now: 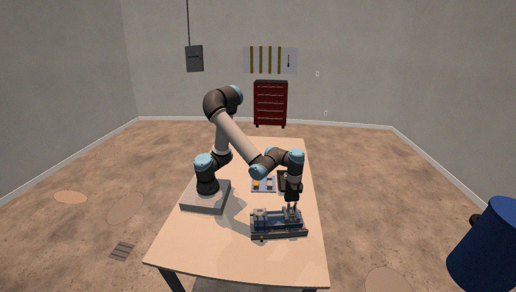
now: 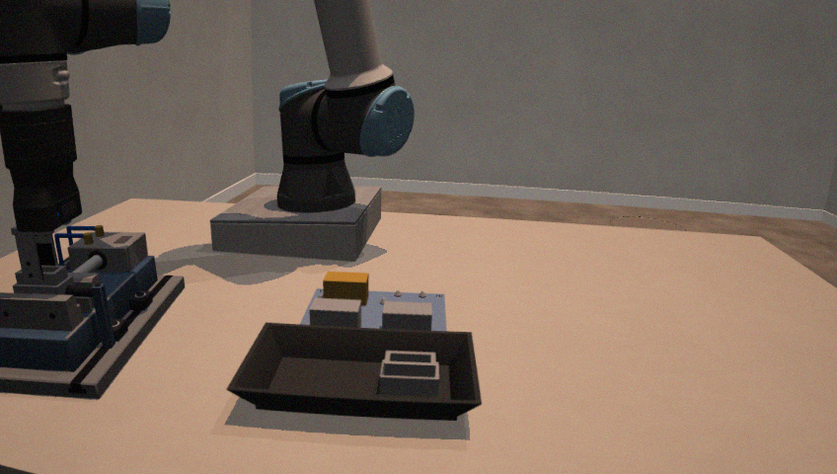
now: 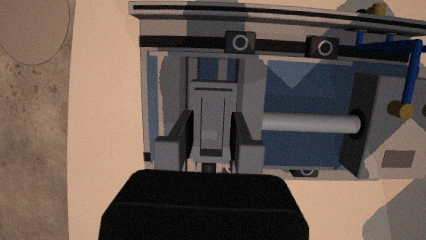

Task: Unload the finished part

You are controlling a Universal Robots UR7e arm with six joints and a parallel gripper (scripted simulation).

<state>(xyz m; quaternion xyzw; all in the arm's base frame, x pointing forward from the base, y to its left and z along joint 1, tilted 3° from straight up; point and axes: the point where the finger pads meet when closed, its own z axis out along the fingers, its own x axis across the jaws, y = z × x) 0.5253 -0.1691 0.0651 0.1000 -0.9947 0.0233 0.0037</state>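
Between the two grey fingers of the gripper (image 3: 211, 140) sits the finished part (image 3: 212, 120), a grey block with a pocket on its top face; the fingers press against its two long sides, clamped on it while it rests in the vise (image 3: 300, 85). Directly below the gripper lies the vise's blue body, and to one side of the part a pale cylinder rod (image 3: 310, 122) runs to a grey block with blue tubing (image 3: 411, 65) and brass fittings. Beyond the part, along the far edge of the vise, a dark rail carries two round-headed clamps (image 3: 240, 42).

Seen from the exterior camera, the gripper (image 2: 35, 258) points straight down into the vise (image 2: 70, 329) at the left edge of the table (image 2: 587, 352). Well apart from the gripper, toward the middle of the table, stands the black outfeed tray (image 2: 258, 366), holding one pocketed block (image 2: 409, 370) at its right end. Just behind the tray a blue-grey plate (image 2: 372, 314) carries two plain grey blocks (image 2: 335, 311) and an orange one (image 2: 345, 285). Farther back the arm stands on a grey pedestal (image 2: 235, 234)
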